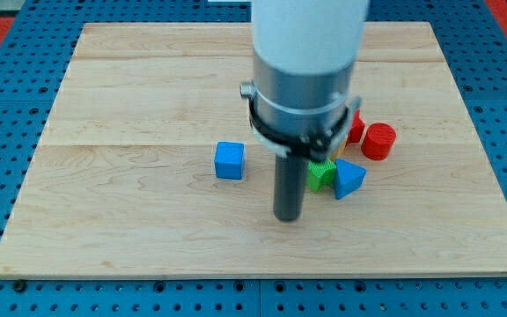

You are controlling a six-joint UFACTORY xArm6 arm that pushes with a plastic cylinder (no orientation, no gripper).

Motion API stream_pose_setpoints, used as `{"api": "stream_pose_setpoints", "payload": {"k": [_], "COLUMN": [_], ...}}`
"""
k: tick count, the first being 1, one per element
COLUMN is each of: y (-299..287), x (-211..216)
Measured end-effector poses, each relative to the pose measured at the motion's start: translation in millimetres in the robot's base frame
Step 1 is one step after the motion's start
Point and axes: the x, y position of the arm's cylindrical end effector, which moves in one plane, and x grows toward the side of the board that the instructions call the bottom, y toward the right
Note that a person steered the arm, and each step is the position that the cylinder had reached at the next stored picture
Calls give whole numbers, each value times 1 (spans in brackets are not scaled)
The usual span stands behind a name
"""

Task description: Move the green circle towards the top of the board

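My tip [287, 217] rests on the wooden board [130, 202] just left of and slightly below a green block [321, 175], whose shape I cannot make out because the rod and arm body hide most of it. A blue triangular block [349, 179] touches the green block's right side. A blue cube [230, 160] sits to the tip's upper left. A red cylinder [378, 141] lies at the right, and another red block [356, 129] peeks out beside the arm.
The arm's large white and grey body [306, 70] covers the board's upper middle. A bit of yellow [335, 155] shows under the arm above the green block. A blue pegboard [7, 53] surrounds the board.
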Motion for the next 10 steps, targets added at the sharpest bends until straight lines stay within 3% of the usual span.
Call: {"api": "stream_pose_setpoints", "payload": {"k": [1, 2, 3, 4, 5, 6, 7, 8, 10], "y": [77, 47, 58, 28, -74, 18, 44, -17, -30], "x": [-24, -60, -39, 34, 28, -17, -51, -54, -126]}}
